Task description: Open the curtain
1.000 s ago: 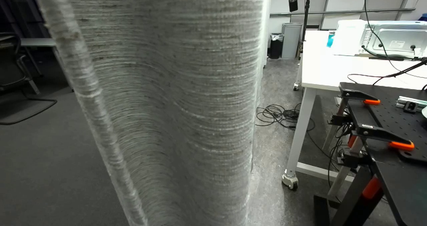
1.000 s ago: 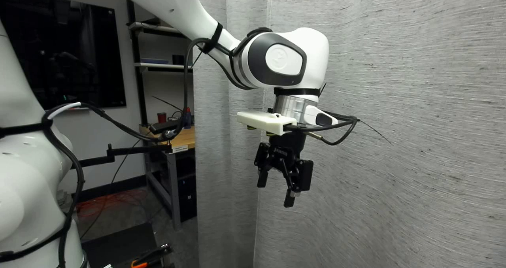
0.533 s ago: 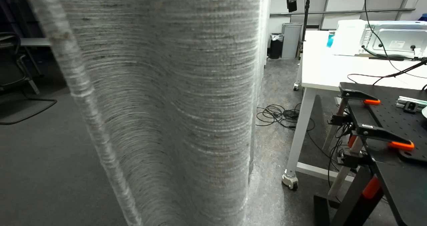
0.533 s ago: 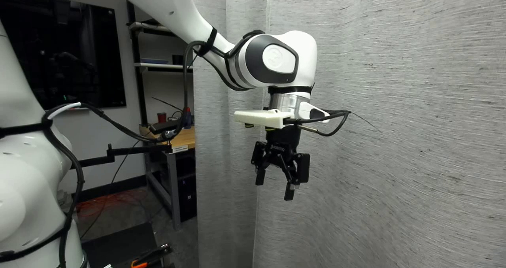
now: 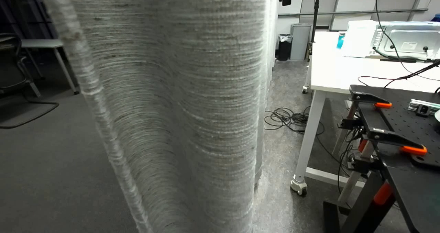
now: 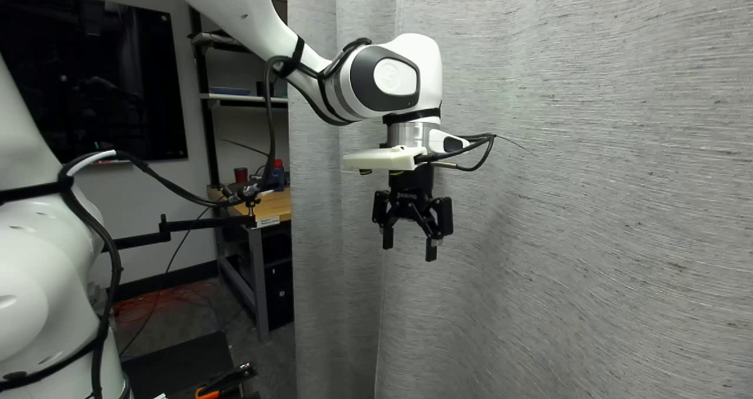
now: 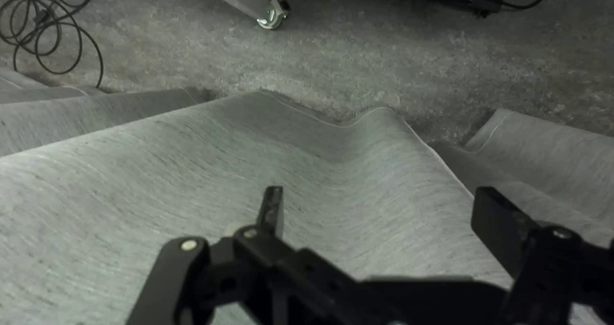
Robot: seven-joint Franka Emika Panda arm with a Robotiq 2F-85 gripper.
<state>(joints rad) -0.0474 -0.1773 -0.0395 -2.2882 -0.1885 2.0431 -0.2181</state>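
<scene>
The curtain is tall grey-white woven fabric with soft vertical folds. It shows in both exterior views (image 5: 206,88) (image 6: 588,181) and fills much of the wrist view (image 7: 192,171). My gripper (image 6: 409,249) points down in front of the curtain, near a vertical seam or panel edge. In the wrist view my gripper (image 7: 379,195) has its fingers wide apart with nothing between them. The curtain lies beyond them, and one panel's edge runs down to near the right fingertip. Whether the fingers touch the fabric cannot be told.
A white table (image 5: 343,69) with a box-like device (image 5: 409,42) and a black bench (image 5: 402,178) with orange-tipped clamps stand beside the curtain. Cables (image 5: 288,119) lie coiled on the floor. A wooden workbench (image 6: 276,205) and shelves (image 6: 235,97) stand behind the arm.
My arm and gripper have moved left and up in an exterior view, with the fingers still open. The curtain's near edge has swayed slightly, first left, then right.
</scene>
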